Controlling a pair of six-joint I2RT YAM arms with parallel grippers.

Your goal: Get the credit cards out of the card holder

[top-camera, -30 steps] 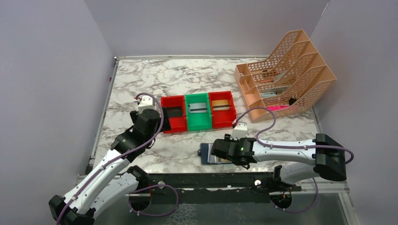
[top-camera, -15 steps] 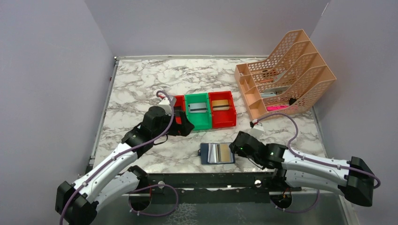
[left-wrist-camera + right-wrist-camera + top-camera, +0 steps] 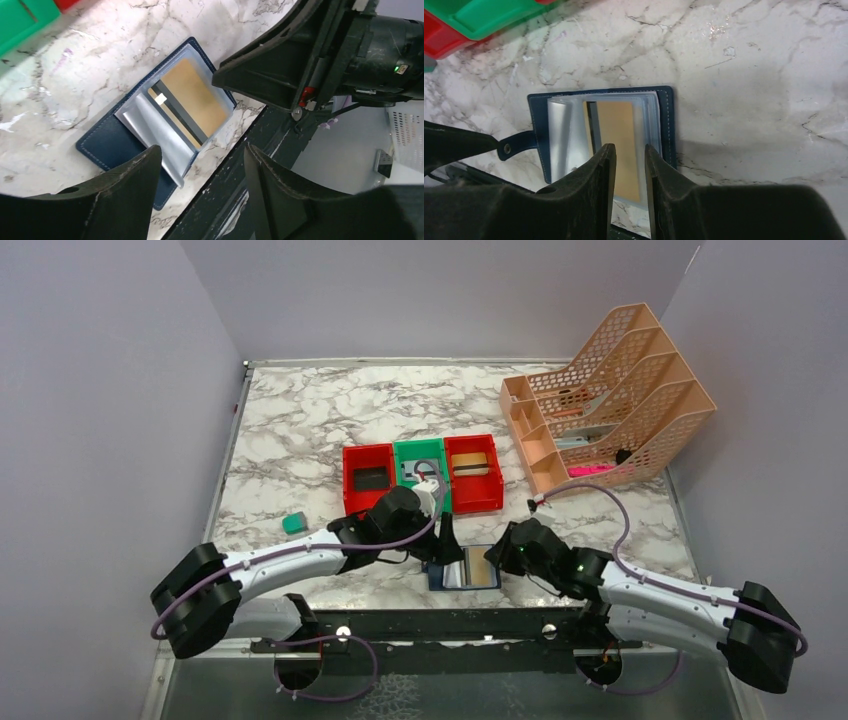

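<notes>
Navy card holder (image 3: 107, 142), one gold card (image 3: 192, 97) inside

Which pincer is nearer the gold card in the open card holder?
Right. The right pincer hovers directly above the gold card, at the card holder's right side; the left pincer is over the holder's left half.

You see the navy card holder (image 3: 107, 145) lying open at the marble table's (image 3: 65, 75) edge, a gold card (image 3: 192, 97) in its clear pocket. Your left gripper (image 3: 202, 155) hovers over it, jaws apart; the right gripper (image 3: 225, 80) hangs just beside the card.
</notes>
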